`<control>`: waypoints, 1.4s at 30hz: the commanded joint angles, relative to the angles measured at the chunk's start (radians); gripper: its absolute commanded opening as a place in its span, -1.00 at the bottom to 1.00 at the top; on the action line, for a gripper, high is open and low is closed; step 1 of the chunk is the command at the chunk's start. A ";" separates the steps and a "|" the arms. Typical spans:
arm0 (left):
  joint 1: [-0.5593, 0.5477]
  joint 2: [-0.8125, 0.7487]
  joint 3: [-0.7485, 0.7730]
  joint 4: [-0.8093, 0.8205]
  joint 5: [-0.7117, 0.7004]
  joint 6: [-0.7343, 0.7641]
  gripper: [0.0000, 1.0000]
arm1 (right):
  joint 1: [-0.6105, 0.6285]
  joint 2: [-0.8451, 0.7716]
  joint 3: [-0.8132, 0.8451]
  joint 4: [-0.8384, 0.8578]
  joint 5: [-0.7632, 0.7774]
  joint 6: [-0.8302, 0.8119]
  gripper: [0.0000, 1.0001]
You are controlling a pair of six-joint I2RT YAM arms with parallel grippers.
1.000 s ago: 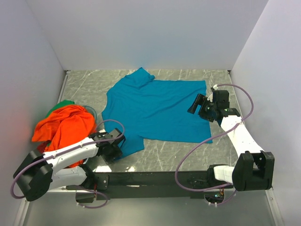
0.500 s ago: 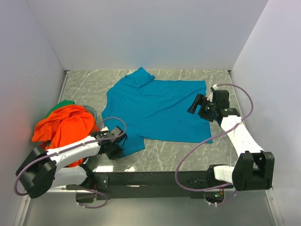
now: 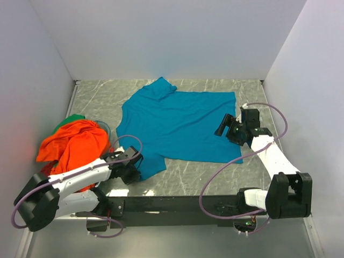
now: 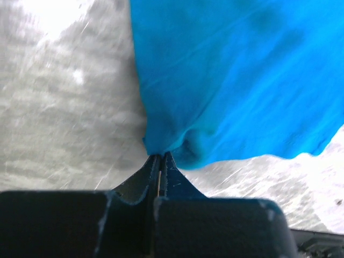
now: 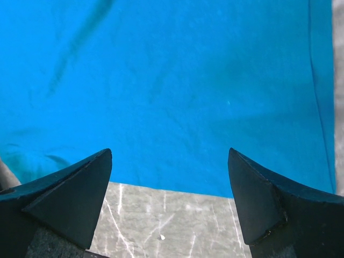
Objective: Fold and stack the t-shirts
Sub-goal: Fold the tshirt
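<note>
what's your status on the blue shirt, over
Left gripper shut on blue shirt corner. Right gripper open above its right edge. Orange shirt heaped far left, not blocking.

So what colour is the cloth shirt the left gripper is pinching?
Teal blue, a plain soft t-shirt; left wrist view shows it best.

A grey marbled tabletop (image 3: 193,177) fills the middle of the frame, with plain white walls (image 3: 161,37) across the top and both sides.

Teal t-shirt (image 3: 177,123) spread flat, centre; orange t-shirt (image 3: 72,144) crumpled at left, green t-shirt (image 3: 73,119) just behind.
</note>
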 commanded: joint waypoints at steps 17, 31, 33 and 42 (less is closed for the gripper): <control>-0.264 -0.162 -0.108 -0.079 0.110 -0.300 -0.99 | 0.006 -0.246 -0.148 -0.065 0.157 0.123 0.88; -0.284 -0.257 -0.108 -0.127 0.049 -0.315 -0.99 | -0.001 -0.479 -0.186 -0.303 0.334 0.261 0.89; -0.284 -0.280 -0.111 -0.116 0.047 -0.310 -0.99 | -0.001 -0.507 -0.215 -0.297 0.335 0.296 0.89; -0.282 -0.283 -0.099 -0.084 0.031 -0.283 -0.99 | -0.024 -0.501 -0.304 -0.216 0.413 0.390 0.90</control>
